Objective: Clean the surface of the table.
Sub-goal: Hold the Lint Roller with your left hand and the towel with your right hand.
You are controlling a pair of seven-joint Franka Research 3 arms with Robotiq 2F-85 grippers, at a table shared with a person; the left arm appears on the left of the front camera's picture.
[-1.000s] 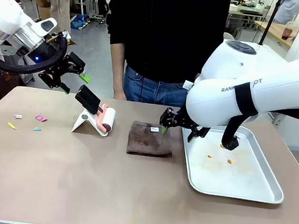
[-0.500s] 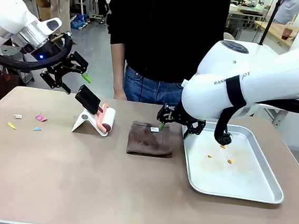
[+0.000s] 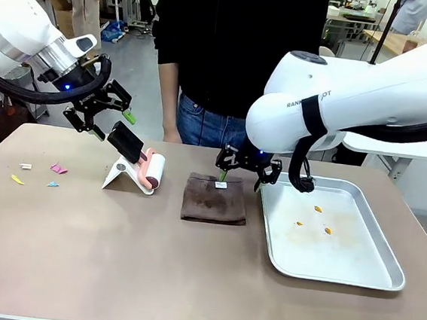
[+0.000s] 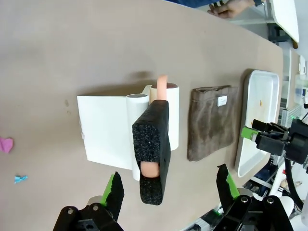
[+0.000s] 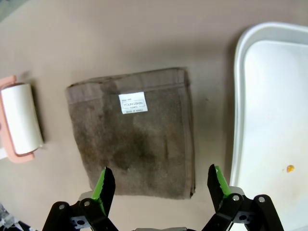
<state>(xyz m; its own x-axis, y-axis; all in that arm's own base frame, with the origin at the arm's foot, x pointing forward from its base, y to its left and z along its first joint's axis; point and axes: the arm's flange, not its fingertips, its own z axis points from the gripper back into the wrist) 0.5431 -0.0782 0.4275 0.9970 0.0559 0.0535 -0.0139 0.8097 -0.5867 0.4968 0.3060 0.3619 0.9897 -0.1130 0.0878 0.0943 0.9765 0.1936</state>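
Note:
The tan-brown table [image 3: 150,267] carries a folded brown towel [image 3: 213,201] at its middle and a lint roller [image 3: 150,170] on a white stand, its black foam handle [image 3: 126,142] pointing up and to the left. My left gripper [image 3: 112,124] hangs open just above that handle; in the left wrist view the handle [image 4: 151,149] lies between and beyond the open left gripper [image 4: 169,185]. My right gripper [image 3: 240,176] is open over the towel's far edge, and the towel [image 5: 134,139] lies under the open right gripper [image 5: 160,183].
A silver tray [image 3: 341,252] with a few orange crumbs sits at the right, close beside the towel. Small paper scraps, pink [image 3: 58,168], yellow [image 3: 16,179] and blue [image 3: 52,184], lie at the far left. A person [image 3: 235,56] stands at the far edge.
The right gripper has swung left from above the tray to above the towel. The left gripper has come right and down, closer to the roller's handle. Both stayed open.

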